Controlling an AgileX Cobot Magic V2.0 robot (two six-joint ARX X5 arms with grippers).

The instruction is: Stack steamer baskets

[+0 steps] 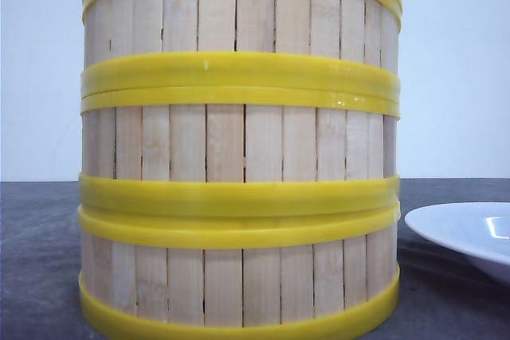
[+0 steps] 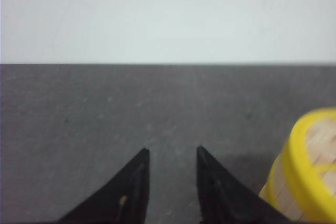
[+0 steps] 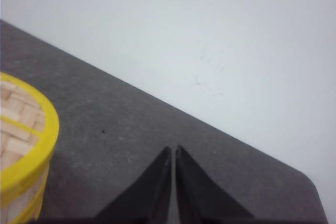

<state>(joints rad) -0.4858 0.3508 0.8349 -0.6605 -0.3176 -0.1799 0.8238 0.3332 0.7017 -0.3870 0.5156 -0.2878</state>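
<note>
Steamer baskets: three, stacked in one column on the counter, beside a plate. Left end effector: parted, empty. Right end effector: closed, empty. Stacking looks finished (arms need only retreat).

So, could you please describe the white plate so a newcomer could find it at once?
Start at the tall stack of steamer baskets on the dark table. Just right of its base sits the white plate, smooth and glossy, unlike the slatted, yellow-rimmed baskets.
</note>
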